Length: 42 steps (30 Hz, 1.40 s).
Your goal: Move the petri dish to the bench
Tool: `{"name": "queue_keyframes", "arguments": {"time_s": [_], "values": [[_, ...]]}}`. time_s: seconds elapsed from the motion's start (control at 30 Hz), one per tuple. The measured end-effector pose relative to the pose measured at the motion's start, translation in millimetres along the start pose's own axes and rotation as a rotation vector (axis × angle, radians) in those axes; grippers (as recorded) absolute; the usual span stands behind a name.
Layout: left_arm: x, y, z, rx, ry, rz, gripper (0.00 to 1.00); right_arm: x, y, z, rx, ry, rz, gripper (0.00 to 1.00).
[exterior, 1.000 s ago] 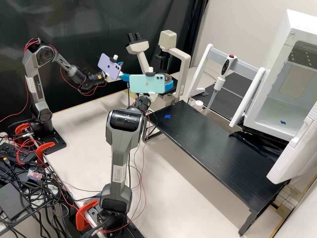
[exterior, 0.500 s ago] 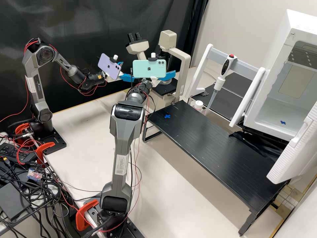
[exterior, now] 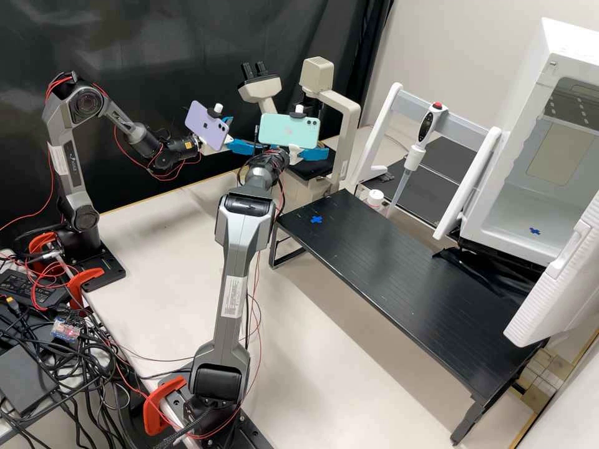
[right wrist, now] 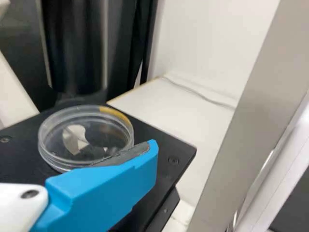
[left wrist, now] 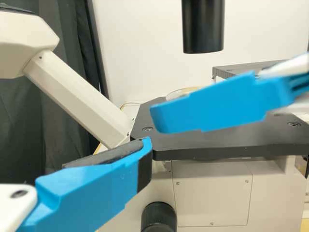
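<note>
The clear round petri dish (right wrist: 86, 135) sits on the microscope's black stage, its rim (left wrist: 179, 93) partly seen in the left wrist view. In the high view the right gripper (exterior: 315, 154) is over the stage behind the teal phone; in its wrist view the right gripper (right wrist: 111, 183) stands open, one finger overlapping the dish's near edge. Left of it, the left gripper (exterior: 236, 132) is open in the high view. The left gripper (left wrist: 96, 188) in its own view holds nothing and points toward the stage. A blurred blue finger there, apparently the right gripper's, crosses before the dish.
The microscope arm (exterior: 349, 134) rises behind the stage (left wrist: 227, 140), its black condenser (left wrist: 203, 24) overhead. A low black bench (exterior: 399, 274) with a blue tape cross stands nearer. An upright pipette (exterior: 415, 153) in a white frame and an open white cabinet (exterior: 511, 212) are at the right.
The right arm has shifted and its gripper moved across and came down. The dish, visible by its finger before, is now hidden in the high view. The left arm has kept still.
</note>
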<state>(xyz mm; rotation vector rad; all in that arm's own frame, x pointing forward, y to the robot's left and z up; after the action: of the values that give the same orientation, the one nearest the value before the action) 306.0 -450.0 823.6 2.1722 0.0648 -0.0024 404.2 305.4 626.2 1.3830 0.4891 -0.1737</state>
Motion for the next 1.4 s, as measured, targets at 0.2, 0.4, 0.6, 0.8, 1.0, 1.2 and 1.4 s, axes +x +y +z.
{"name": "queue_keyframes", "arguments": {"time_s": [0.2,0.4,0.6,0.8,1.0,1.2,1.4], "values": [[0.0,0.0,0.0,0.000,0.000,0.000,1.00,5.6,-12.6,4.0,-0.002,-0.023,-0.006,1.00],[0.0,0.0,0.0,0.000,0.000,0.000,1.00,7.2,-26.4,2.3,-0.014,-0.036,-0.003,1.00],[0.0,0.0,0.0,0.000,0.000,0.000,1.00,10.5,-36.9,5.9,-0.023,-0.050,-0.009,1.00],[0.0,0.0,0.0,0.000,0.000,0.000,1.00,12.0,-38.5,8.5,-0.025,-0.057,-0.010,1.00],[0.0,0.0,0.0,0.000,0.000,0.000,1.00,7.3,-30.3,16.5,0.011,-0.065,-0.001,1.00],[0.0,0.0,0.0,0.000,0.000,0.000,1.00,1.4,-15.3,16.2,0.039,-0.061,0.015,1.00],[0.0,0.0,0.0,0.000,0.000,0.000,1.00,-0.6,-9.5,14.5,0.044,-0.056,0.023,1.00]]}}
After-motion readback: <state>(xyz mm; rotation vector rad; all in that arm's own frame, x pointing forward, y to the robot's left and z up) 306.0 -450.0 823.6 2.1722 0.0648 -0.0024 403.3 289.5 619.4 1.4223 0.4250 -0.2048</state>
